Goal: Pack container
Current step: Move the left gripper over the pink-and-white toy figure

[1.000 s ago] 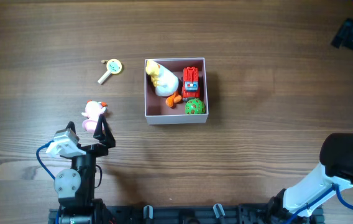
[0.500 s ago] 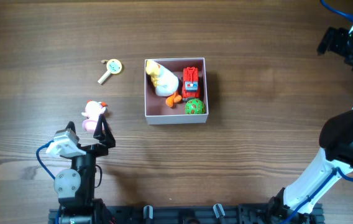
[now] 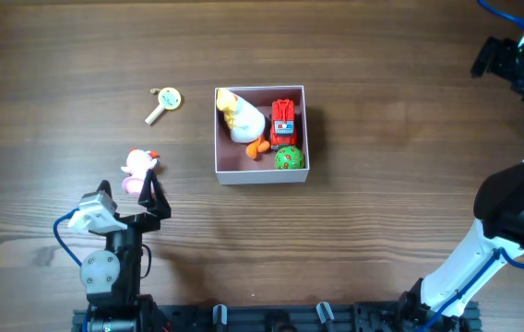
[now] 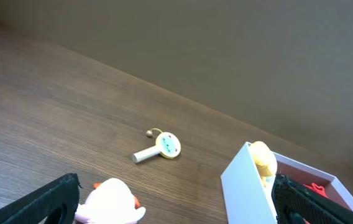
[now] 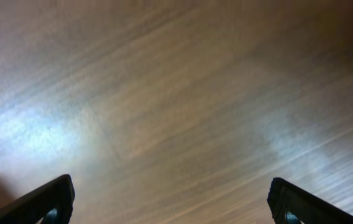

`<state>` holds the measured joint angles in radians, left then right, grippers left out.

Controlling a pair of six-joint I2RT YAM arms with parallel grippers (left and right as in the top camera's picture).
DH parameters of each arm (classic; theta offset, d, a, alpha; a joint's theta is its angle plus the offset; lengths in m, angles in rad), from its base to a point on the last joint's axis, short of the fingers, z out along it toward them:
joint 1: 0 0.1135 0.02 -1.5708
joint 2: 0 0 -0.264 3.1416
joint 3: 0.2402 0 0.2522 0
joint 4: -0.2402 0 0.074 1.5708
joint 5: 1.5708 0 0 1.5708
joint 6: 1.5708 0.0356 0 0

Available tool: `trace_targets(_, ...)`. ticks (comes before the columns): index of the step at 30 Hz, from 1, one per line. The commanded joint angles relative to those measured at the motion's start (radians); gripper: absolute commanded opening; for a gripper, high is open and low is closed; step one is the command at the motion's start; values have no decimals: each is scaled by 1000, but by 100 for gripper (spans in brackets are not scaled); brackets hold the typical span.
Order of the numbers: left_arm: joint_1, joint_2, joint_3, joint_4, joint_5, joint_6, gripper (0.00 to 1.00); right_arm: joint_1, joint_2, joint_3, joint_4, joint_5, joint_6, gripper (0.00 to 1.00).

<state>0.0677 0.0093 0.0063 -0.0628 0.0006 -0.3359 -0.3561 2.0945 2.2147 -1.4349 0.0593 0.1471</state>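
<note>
The container [image 3: 224, 138] is a square white box with a pink inside at the table's middle. It holds a white and yellow duck [image 3: 242, 117], a red toy truck [image 3: 283, 120], a green ball [image 3: 289, 158] and an orange piece [image 3: 258, 147]. A pink plush chick [image 3: 138, 167] lies left of it, and it also shows in the left wrist view [image 4: 111, 200] between the open fingers of my left gripper [image 3: 147, 198]. A round yellow rattle with a white handle [image 3: 163, 101] lies farther back. My right gripper [image 3: 511, 63] is open and empty, high at the far right.
The container's white wall [image 4: 245, 183] stands at the right in the left wrist view, with the rattle [image 4: 160, 147] beyond the chick. The right wrist view shows only blurred bare wood.
The right arm swung from the far right corner a little inward and down early on, then held still. The left arm and the toys have not moved.
</note>
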Motion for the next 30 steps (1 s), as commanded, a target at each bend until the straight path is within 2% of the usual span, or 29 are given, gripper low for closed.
trace_targets(1, 6, -3, 0, 31, -9, -16, 100, 5, 3, 2, 50, -16, -13, 100)
trace_targets(3, 6, -3, 0, 61, -8, -23, 100, 5, 3, 2, 80, -16, -14, 100)
trace_targets(6, 6, -3, 0, 103, 24, -95, 100, 5, 3, 2, 118, -16, -14, 100)
trace_targets(9, 6, -3, 5, 175, 75, -95, 100, 5, 3, 2, 147, -16, -13, 100)
trace_targets(14, 9, 13, 98, 182, 74, 0, 100, 5, 3, 2, 171, -16, -13, 100)
trace_targets(19, 9, 182, 344, 79, 66, 190, 100, 5, 3, 2, 171, -16, -13, 100)
trace_targets(22, 9, 427, 616, -93, 55, 280, 100, 5, 3, 2, 171, -16, -13, 99)
trace_targets(26, 9, 644, 856, -251, 80, 280, 100, 5, 3, 2, 171, -16, -13, 100)
trace_targets(30, 9, 777, 980, -340, 144, 310, 100, 5, 3, 2, 171, -16, -13, 100)
